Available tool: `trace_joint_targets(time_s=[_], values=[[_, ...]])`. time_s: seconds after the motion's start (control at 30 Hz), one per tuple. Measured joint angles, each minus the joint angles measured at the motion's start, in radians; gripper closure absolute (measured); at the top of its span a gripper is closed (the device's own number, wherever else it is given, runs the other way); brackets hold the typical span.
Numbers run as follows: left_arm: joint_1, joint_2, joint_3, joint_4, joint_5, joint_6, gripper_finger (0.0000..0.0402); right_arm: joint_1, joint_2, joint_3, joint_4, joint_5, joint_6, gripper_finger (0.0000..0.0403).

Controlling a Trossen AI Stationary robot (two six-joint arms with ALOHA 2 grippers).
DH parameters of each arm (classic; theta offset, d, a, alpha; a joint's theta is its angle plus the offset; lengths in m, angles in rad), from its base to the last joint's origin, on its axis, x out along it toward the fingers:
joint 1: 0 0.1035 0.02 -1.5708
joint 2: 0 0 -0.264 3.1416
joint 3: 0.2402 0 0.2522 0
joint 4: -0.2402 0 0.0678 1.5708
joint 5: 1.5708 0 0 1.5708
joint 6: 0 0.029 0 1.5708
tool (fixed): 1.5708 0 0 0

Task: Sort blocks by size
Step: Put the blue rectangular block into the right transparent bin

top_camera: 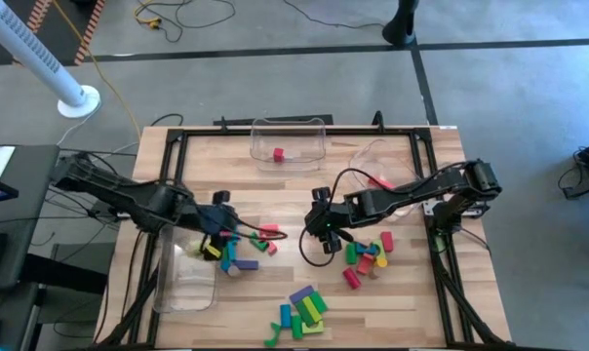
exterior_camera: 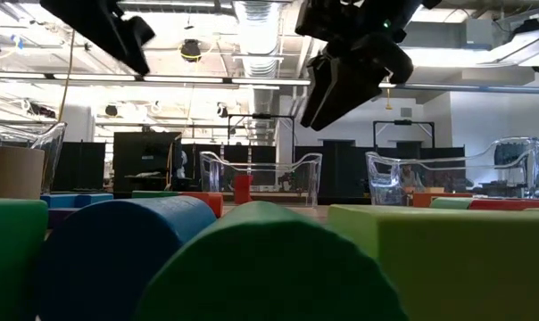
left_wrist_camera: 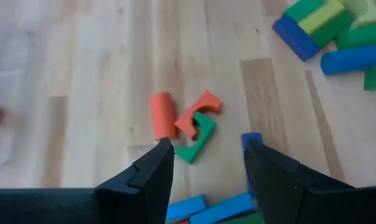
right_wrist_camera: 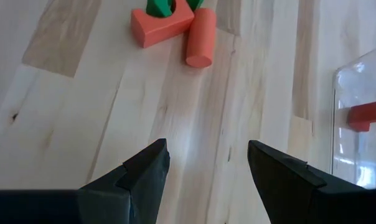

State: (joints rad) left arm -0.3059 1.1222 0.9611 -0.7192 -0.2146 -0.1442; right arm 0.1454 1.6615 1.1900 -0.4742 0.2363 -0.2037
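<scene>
Toy blocks lie in three loose groups on the wooden table: one by my left gripper (top_camera: 244,250), one on the right (top_camera: 368,255), one near the front edge (top_camera: 300,312). My left gripper (top_camera: 216,229) is open and empty, hovering over a red cylinder (left_wrist_camera: 163,116), a red arch (left_wrist_camera: 199,112) and a green arch (left_wrist_camera: 198,140). My right gripper (top_camera: 324,236) is open and empty over bare wood between the groups; its wrist view shows the same red cylinder (right_wrist_camera: 200,37) and a red block (right_wrist_camera: 160,26) ahead.
A clear bin (top_camera: 288,141) at the far middle holds one red block (top_camera: 278,154). A second clear bin (top_camera: 380,164) stands at the far right, a third (top_camera: 182,273) at the near left. Blue, green and yellow blocks (exterior_camera: 252,259) lie right before the low camera.
</scene>
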Motion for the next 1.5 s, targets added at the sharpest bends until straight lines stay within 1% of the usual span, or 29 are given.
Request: trace_joint_targets(time_s=[0.17,0.53,0.8,0.97,1.1,1.33,1.5], values=[[0.033,0.104,0.0,0.031,0.076,0.012,0.0214,-0.001,0.0,0.0,-0.016,0.0,0.017,0.0147],[0.054,0.281,0.0,0.092,0.165,-0.047,0.0214,-0.001,0.0,0.0,-0.084,0.0,0.043,0.0147],[0.052,0.391,0.06,0.065,0.235,-0.132,0.0214,0.013,0.0,0.0,-0.166,0.0,0.089,0.0147],[0.043,0.453,0.075,0.053,0.252,-0.166,0.0214,0.032,0.0,0.0,-0.188,0.0,0.102,0.0147],[0.034,0.494,0.082,0.054,0.289,-0.197,0.0214,0.046,0.0,0.0,-0.213,0.0,0.102,0.0147],[0.009,0.516,0.087,0.066,0.289,-0.255,0.0214,0.053,0.0,0.0,-0.265,0.0,0.124,0.0147],[-0.004,0.519,0.086,0.092,0.278,-0.264,0.0214,0.056,0.0,0.0,-0.282,0.0,0.136,0.0147]])
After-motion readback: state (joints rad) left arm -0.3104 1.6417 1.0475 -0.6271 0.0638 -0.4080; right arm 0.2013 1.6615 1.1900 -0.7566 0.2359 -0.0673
